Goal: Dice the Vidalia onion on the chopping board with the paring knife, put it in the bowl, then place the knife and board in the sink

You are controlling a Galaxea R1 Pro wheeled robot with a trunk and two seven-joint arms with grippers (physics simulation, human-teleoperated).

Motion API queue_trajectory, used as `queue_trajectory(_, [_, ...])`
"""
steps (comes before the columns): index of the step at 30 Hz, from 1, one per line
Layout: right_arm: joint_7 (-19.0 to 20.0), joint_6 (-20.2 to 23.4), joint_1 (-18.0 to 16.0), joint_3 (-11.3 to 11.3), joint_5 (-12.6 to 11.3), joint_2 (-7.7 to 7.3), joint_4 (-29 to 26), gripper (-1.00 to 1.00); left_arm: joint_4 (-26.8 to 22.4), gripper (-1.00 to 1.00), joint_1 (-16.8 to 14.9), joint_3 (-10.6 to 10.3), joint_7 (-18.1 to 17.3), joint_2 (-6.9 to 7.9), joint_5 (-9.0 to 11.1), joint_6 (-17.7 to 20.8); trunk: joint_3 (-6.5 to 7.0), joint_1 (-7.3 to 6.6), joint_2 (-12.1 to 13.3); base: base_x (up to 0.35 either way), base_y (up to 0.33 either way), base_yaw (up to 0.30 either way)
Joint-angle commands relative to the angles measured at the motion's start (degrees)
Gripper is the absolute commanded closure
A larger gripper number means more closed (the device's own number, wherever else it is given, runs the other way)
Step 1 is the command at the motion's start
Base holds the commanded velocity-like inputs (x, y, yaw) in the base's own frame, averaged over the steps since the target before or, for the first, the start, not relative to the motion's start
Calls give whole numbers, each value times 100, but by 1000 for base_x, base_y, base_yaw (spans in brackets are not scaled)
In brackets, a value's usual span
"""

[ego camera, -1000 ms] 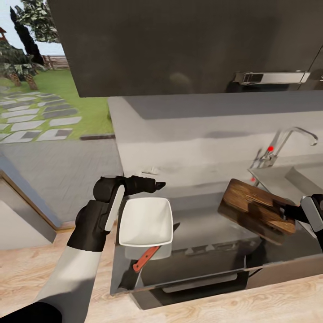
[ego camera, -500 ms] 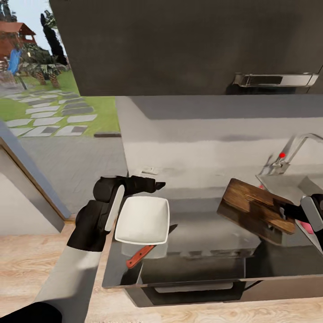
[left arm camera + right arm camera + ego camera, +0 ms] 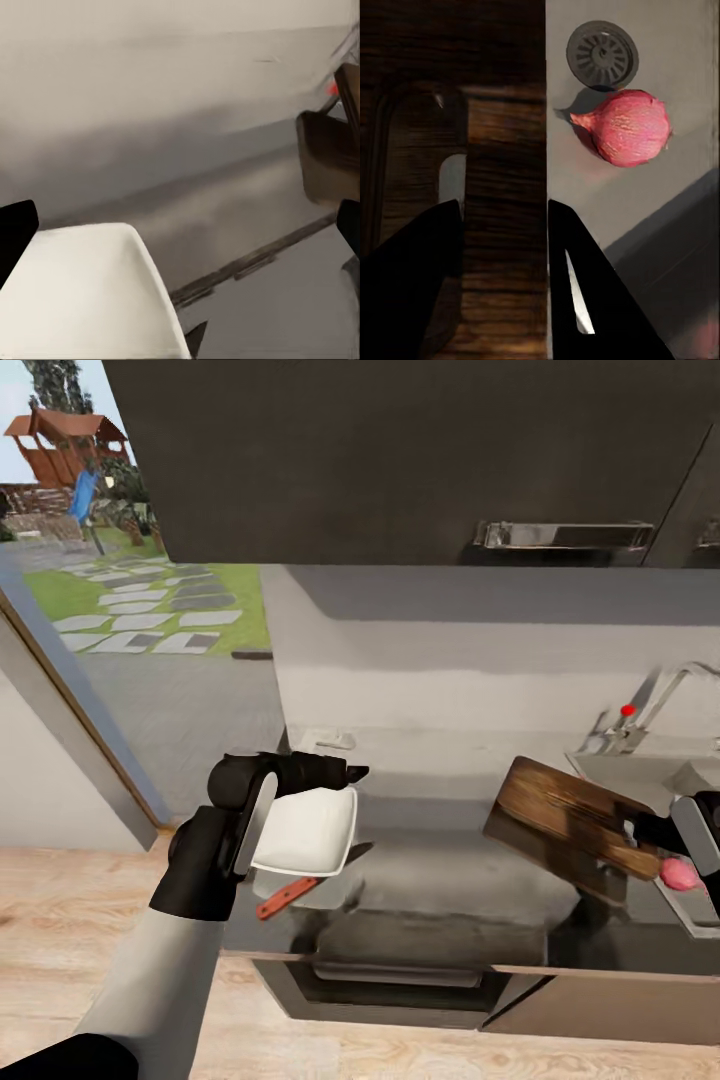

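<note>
Aloft, chopping board (image 3: 565, 822) in right gripper (image 3: 645, 830)

Dark-brown grained chopping board (image 3: 570, 822), white bowl (image 3: 303, 831), reddish-pink onion (image 3: 626, 127), red-handled knife (image 3: 285, 898).

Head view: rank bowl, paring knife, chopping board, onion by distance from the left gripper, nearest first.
From the left gripper:
1. bowl, directly beneath it.
2. paring knife, below the bowl on the countertop.
3. chopping board, off to the right.
4. onion, far right, in the sink.
</note>
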Motion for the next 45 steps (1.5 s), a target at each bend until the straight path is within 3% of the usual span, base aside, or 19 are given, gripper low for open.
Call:
queue_trajectory(1, [-49,10,-3,0,-76,-2,-29,100,-3,-100,-6,3,-4,-3,8,31,-12,0,-13,-293,-159,60])
queue_trajectory(9, [-49,10,-4,0,-76,-2,-46,100,-3,-100,-6,3,-4,-3,8,31,-12,0,-13,-255,-149,188])
queue_trajectory(26, [-40,10,-3,45,-76,-2,-122,100,-3,-100,-6,3,-4,-3,8,31,-12,0,-13,-13,-14,275])
queue_trajectory(45, [-40,10,-3,141,-76,2,-139,100,-2,-100,-6,2,-4,-3,8,31,-12,0,-13,-115,-201,233])
